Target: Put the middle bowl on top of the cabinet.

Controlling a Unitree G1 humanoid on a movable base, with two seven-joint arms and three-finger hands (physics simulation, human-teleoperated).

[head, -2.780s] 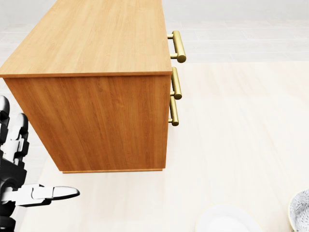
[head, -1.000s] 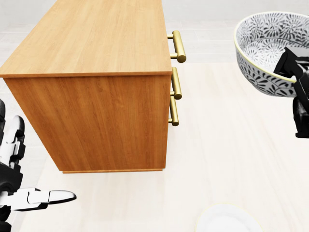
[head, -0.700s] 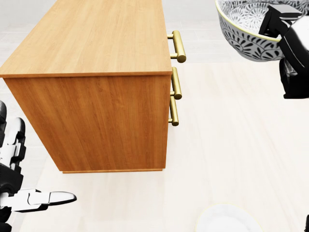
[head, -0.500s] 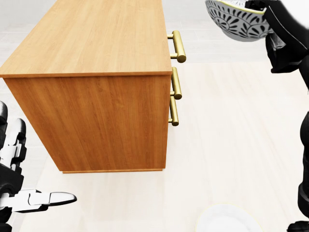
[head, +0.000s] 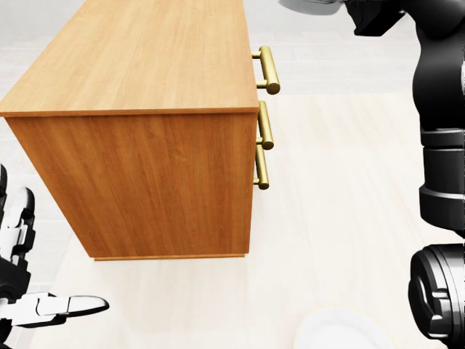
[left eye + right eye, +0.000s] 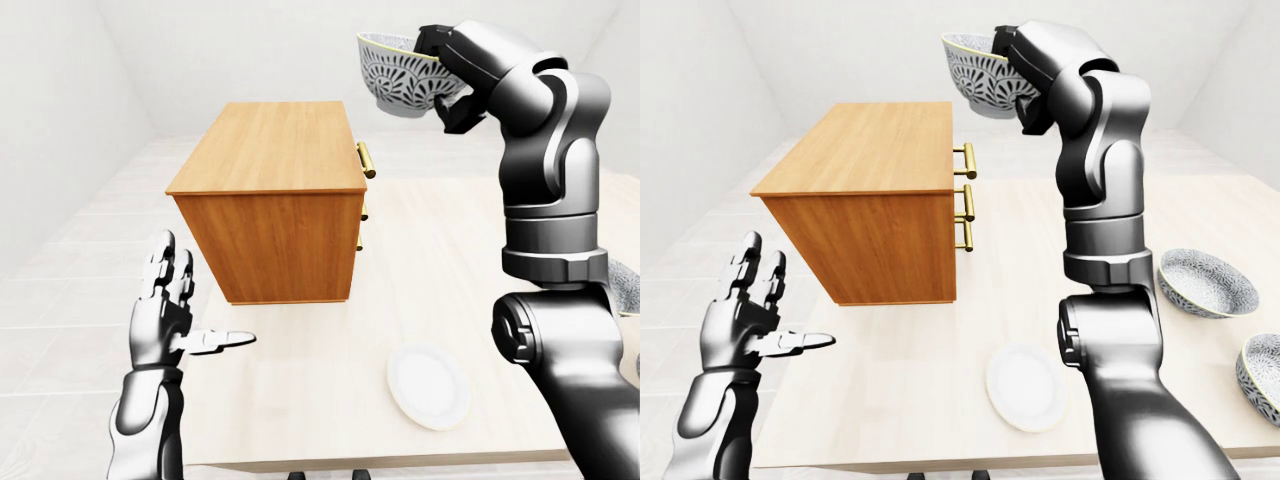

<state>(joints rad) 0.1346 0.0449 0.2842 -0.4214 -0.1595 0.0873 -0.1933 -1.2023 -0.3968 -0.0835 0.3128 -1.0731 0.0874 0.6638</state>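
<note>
Left-eye view, right robot hand [image 6: 445, 75] pinching the rim of the patterned bowl [image 6: 395, 78], held high, above and right of the cabinet [image 6: 270, 190], left robot hand [image 6: 165, 320] spread wide, low by the bench [image 6: 450, 250].

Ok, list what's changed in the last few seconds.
The right hand, shut on the patterned bowl, carried it in from the head view's right, then up and leftward; it now hangs high, right of the cabinet. The open left hand, cabinet and white plate stayed roughly put.

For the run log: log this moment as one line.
phase: carry | right hand: shut on bowl, held high, right of cabinet in left-eye view | left hand: open, empty | bowl not yet on cabinet
</note>
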